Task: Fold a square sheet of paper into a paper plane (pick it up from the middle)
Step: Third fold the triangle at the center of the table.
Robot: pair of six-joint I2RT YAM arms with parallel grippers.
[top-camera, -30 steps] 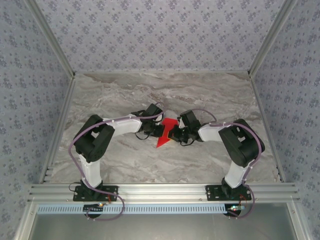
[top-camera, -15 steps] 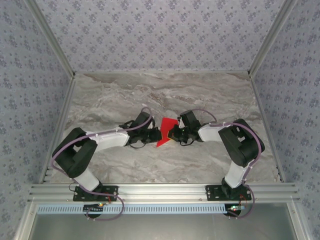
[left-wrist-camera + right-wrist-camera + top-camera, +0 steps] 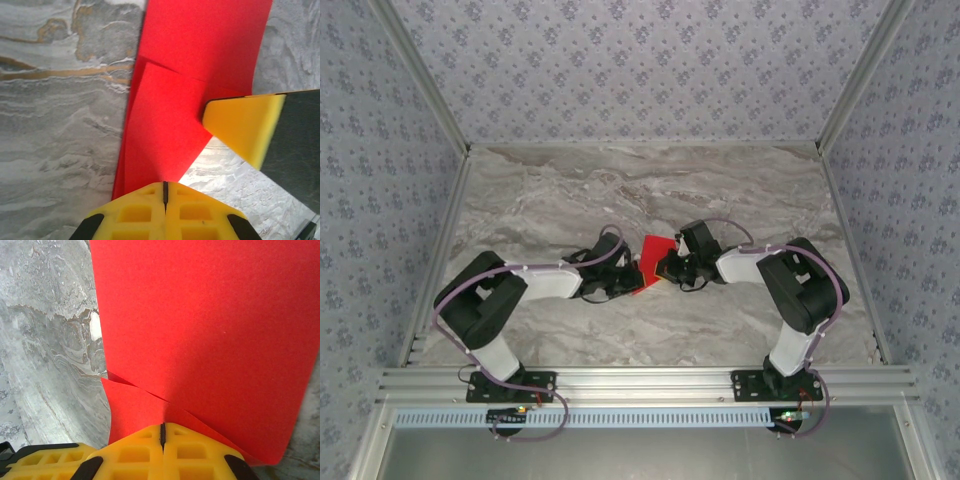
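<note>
- A bright red sheet of paper [image 3: 649, 261], already partly folded, sits at the middle of the table between the two arms, well in from every edge.
- In the left wrist view the sheet of paper [image 3: 170, 125] shows a flap [image 3: 165, 135] folded over onto itself, with a slanted crease across its upper part.
- In the right wrist view the sheet of paper [image 3: 200, 330] spreads broad and flat, and a short diagonal crease runs near the fingertips.
- The left gripper [image 3: 165, 192] is closed, its yellow fingers pressed together on the near end of the paper.
- The right gripper [image 3: 162, 432] is closed too and pinches the opposite edge. From above, the left gripper [image 3: 623, 279] and right gripper [image 3: 665, 268] nearly meet.
- Whether the paper rests on the table or hangs just above it cannot be told.
- The step appears to be setting a fold. To do it well, one gripper should hold the paper fixed while the other draws its edge over evenly, lining up the edges before the crease is pressed.
- Pulling apart could tear the thin paper, and a skewed pull would give a crooked crease.
- The table [image 3: 570, 190] is grey-white marble pattern with brown veins.
- Walls [image 3: 640, 60] papered in a small grey-blue flower print enclose it, and an aluminium rail [image 3: 650, 380] crosses the near edge.
</note>
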